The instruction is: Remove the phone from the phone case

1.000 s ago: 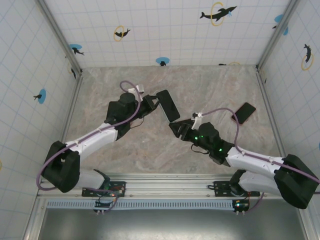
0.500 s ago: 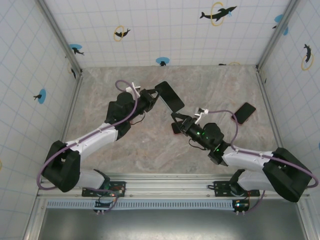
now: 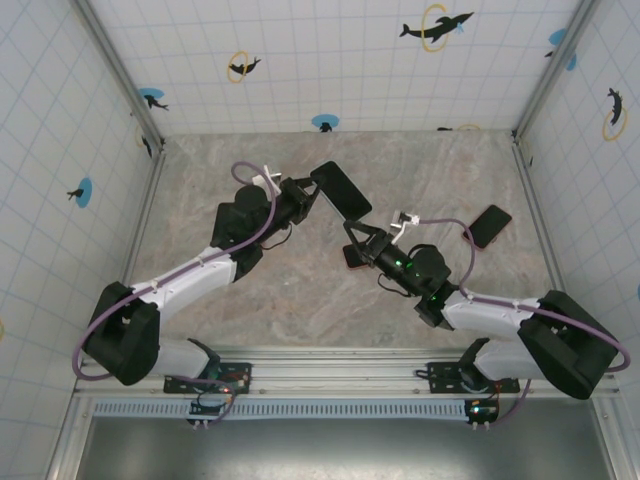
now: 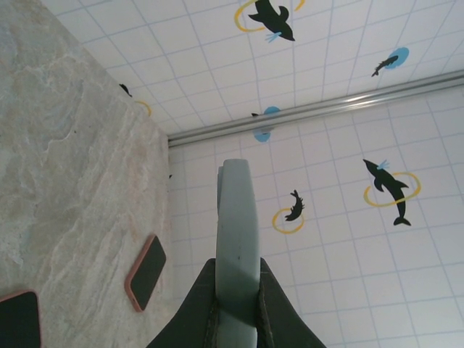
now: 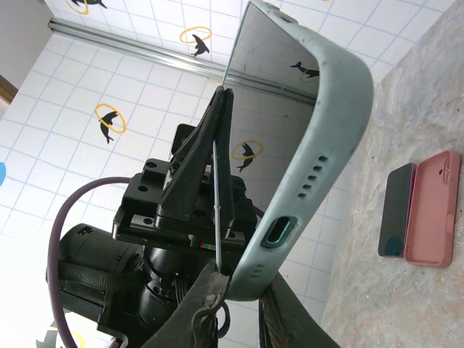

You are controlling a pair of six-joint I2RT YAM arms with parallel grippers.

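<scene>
I can see the pale green rubbery phone case (image 5: 341, 109) held up in the air above the grey marble table (image 3: 300, 300), with the dark shiny phone (image 5: 279, 87) inside it. The left gripper (image 4: 238, 308) is pinched tight on one edge of it. The right gripper (image 5: 243, 290) is squeezed onto the bottom corner, near the little charging hole. So both sets of fingers are closed on the case, and the phone has not come out yet. I think the job now is to peel that corner back. To do it well, the right gripper should pull only the soft rim away from the glass, slowly, like peeling a sticker. The left one should hold firm and not twist. If the left fingers press on the phone too, it may get stuck, so the pull should go away from them. A pink case (image 5: 433, 210) and another dark phone (image 5: 395, 210) lie side by side on the table below, so nothing should drop on them.
</scene>
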